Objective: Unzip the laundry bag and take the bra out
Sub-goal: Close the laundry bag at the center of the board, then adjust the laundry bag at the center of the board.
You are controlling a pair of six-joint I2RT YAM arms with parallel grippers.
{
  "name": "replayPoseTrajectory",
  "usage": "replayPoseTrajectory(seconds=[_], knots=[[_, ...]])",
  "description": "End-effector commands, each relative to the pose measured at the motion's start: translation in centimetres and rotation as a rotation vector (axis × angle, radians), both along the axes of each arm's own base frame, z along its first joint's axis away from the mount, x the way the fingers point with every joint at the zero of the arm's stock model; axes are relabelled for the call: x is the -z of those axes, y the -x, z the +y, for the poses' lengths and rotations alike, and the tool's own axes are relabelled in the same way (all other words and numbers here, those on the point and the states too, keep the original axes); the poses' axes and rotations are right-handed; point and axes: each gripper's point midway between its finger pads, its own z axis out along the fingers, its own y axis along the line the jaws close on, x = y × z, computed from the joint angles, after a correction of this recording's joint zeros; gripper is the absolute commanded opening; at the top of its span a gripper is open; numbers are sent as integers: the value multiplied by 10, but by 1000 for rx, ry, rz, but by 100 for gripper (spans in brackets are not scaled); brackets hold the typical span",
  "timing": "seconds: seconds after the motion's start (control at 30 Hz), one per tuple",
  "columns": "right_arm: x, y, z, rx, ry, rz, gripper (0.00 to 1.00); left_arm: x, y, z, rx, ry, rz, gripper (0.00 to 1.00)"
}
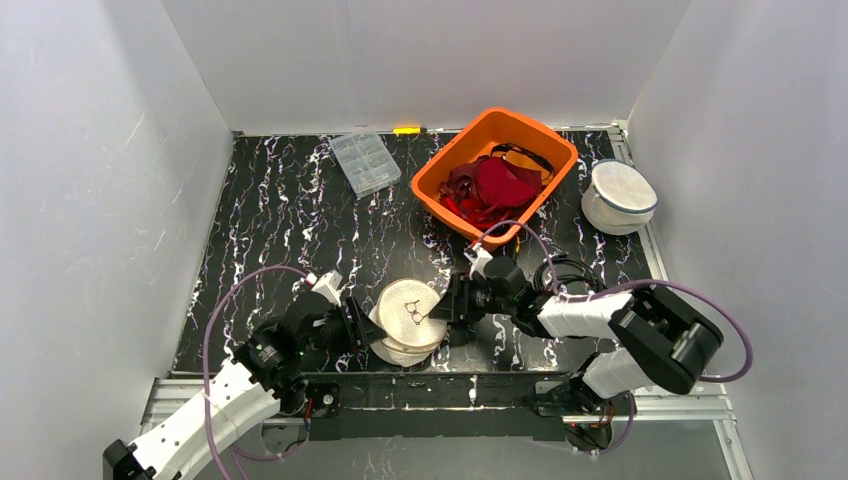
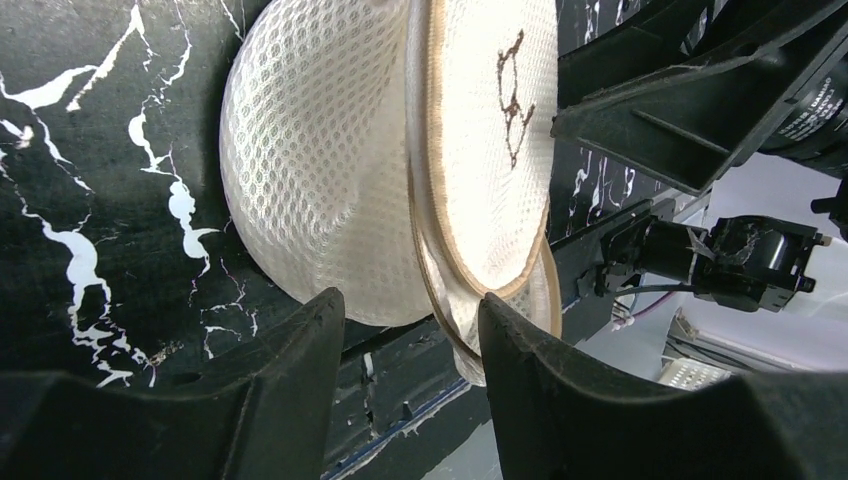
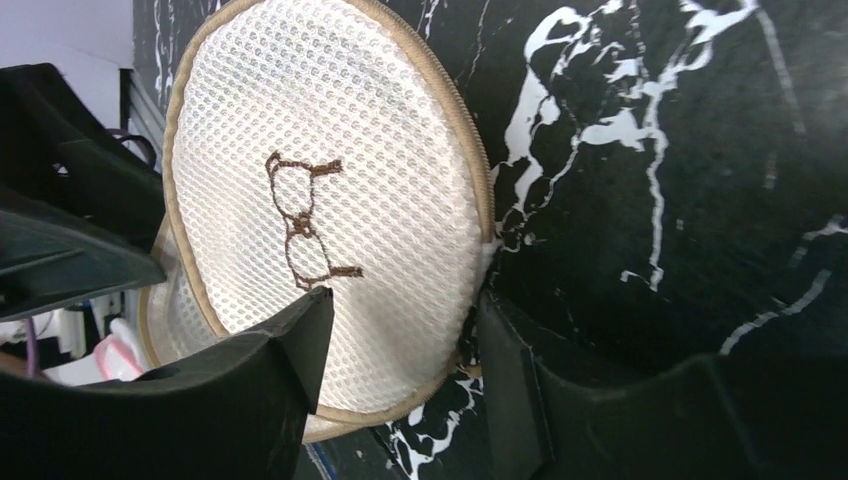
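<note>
A round white mesh laundry bag [image 1: 408, 322] is pictured at the near edge of the black marbled table [image 1: 290, 220], about midway between the two arm bases and flanked closely on both sides. The left gripper [image 1: 362, 328] is seen just to the bag's left and the right gripper [image 1: 440, 312] just to its right, so neither arm is clearly the nearer.

The bag's flat face, stitched with a brown spectacles motif [image 3: 300, 225], is turned upward and tilted. The tan zip seam [image 3: 470, 170] runs round its rim.

In the right wrist view the jaws are spread and set astride that rim, one finger [image 3: 280, 380] over the stitched face and the other outside the seam. Whether the mesh is pressed cannot be told. In the left wrist view the jaws are likewise spread, with the bag's domed underside beyond them and its rim beside one finger [image 2: 560, 400]. Nothing is pinched.

The zip pull cannot be picked out with certainty, and no bra is visible. It is presumed to be inside the bag.
</note>
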Motion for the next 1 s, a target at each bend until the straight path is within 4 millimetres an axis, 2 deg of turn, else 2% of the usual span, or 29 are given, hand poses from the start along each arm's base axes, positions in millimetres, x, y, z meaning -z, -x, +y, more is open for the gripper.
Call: replayPoseTrajectory(seconds=[0.0,0.13,0.23,0.33,0.57,0.77,0.87,0.97], knots=[[-23,0,26,-79,-123,10,59,4,0,-9,19,45,10,49],[-17,7,30,-101,-150,54,38,11,-2,-10,18,50,4,47],[-26,7,29,-95,-165,40,16,10,-6,-14,22,70,-19,46],[-39,3,23,-79,-143,-15,3,3,-13,-22,35,98,-54,46],[-85,-1,-8,-20,-68,-167,1,-25,-34,-50,84,168,-108,46],[-119,8,-34,1,-67,-249,1,-67,-55,-75,158,183,-179,49],[-116,13,-42,-1,-43,-252,1,-75,-61,-72,147,128,-195,52],[-106,15,-45,-2,-35,-234,1,-64,-54,-59,140,63,-164,52]])
